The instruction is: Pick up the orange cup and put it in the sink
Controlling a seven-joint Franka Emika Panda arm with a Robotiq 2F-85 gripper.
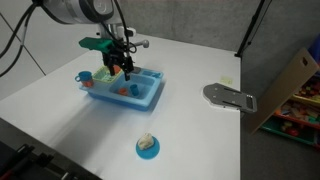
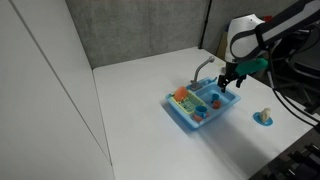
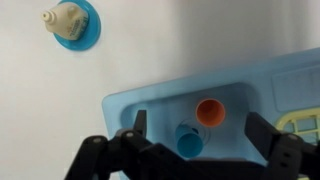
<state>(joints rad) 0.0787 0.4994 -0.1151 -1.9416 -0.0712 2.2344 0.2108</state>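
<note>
The orange cup [image 3: 210, 111] sits open end up inside the basin of the bright blue sink [image 3: 130, 100]. It is touching or nearly touching a small light-blue cup [image 3: 189, 141]. My gripper [image 3: 198, 135] is open and empty, hovering above the basin with one finger on each side of the two cups. In both exterior views the gripper [image 1: 119, 68] [image 2: 229, 82] hangs just over the sink [image 1: 150, 98] [image 2: 185, 115], near the grey faucet [image 2: 203, 66]. The orange cup is small but visible there.
A small round blue dish [image 3: 70, 22] [image 1: 147, 146] [image 2: 264, 119] with a beige object on it lies on the white table beside the sink. A larger orange-and-green piece [image 2: 181, 95] sits at one end of the sink. A grey flat plate [image 1: 230, 97] lies near the table edge.
</note>
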